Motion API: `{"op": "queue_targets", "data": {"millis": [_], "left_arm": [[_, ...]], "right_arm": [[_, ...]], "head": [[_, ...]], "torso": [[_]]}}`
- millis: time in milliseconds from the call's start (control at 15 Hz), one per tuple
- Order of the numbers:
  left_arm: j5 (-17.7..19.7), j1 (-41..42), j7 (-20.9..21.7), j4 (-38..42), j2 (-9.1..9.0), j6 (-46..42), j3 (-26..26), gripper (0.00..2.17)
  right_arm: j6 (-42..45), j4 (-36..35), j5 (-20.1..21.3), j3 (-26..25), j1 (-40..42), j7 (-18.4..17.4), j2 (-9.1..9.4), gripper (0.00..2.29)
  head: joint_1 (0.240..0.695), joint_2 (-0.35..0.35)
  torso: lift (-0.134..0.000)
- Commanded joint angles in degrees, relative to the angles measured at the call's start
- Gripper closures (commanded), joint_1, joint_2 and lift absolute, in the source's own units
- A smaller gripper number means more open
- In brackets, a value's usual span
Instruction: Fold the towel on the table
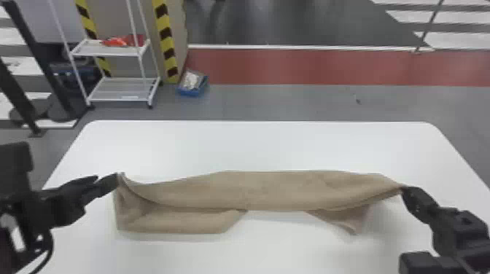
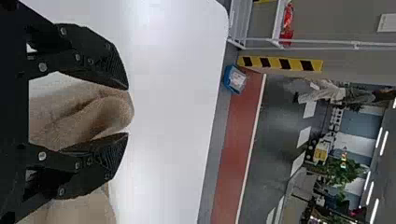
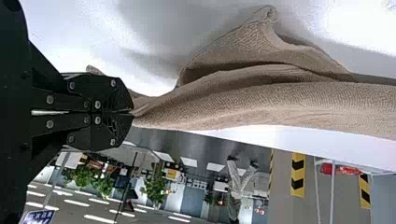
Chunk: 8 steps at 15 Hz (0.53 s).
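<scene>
The tan towel lies on the desk as a long, loosely doubled strip, its long axis running from one gripper across to the other. From the left gripper it stretches off to the robot's right; from the right gripper, off to the robot's left. Each gripper is at its own end, so neither arm has the nearer claim to the whole. The right one is closed, pinching a gathered corner. The left one stands wide, a rounded fold of cloth between its fingers, with space beside the fold. A lower flap spreads on the robot's side of the strip, near the left gripper. If the next move is a paired lift or pull, the left gripper probably has to close first, or that end may slip away.
</scene>
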<state>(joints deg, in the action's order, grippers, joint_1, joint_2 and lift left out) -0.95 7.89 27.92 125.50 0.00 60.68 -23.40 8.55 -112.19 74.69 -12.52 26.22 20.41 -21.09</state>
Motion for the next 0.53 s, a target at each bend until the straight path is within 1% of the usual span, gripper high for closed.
{"op": "queue_targets", "data": {"millis": [0, 67, 133, 267, 333, 467], "left_arm": [[3.8, 4.3, 0.6, 3.9, -0.15, -0.1, -0.7, 0.03], [3.9, 6.0, 1.2, 5.2, -0.15, -0.1, -0.2, 0.03], [4.0, 8.6, 2.2, 6.9, -0.15, -0.3, 1.0, 0.11], [4.0, 13.2, 5.0, 9.1, -0.15, -1.5, 4.8, 0.2], [3.9, 14.4, 5.9, 9.5, -0.15, -1.5, 6.8, 0.21], [0.9, 15.8, 6.5, 9.4, -0.15, -3.1, 11.6, 0.21]], "right_arm": [[-1.0, -0.1, -0.1, 0.9, -0.2, 0.0, 0.44, 1.66], [-1.5, -0.4, -0.1, 1.4, -0.3, 0.2, 0.7, 1.66], [-2.0, -1.0, -0.1, 1.9, -0.4, 0.2, 1.05, 1.66], [-4.3, -1.7, 0.2, 2.6, -0.4, 0.9, 1.32, 1.66], [-6.2, -2.2, 1.1, 3.3, -0.4, 0.9, 1.41, 1.66], [-6.4, -3.0, 1.1, 3.5, -0.2, 1.0, 1.85, 1.66]], "head": [[0.695, -0.012], [0.695, -0.014], [0.695, -0.019], [0.695, -0.029], [0.695, -0.055], [0.695, -0.107]], "torso": [[-0.124], [-0.124], [-0.124], [-0.124], [-0.124], [-0.124]]}}
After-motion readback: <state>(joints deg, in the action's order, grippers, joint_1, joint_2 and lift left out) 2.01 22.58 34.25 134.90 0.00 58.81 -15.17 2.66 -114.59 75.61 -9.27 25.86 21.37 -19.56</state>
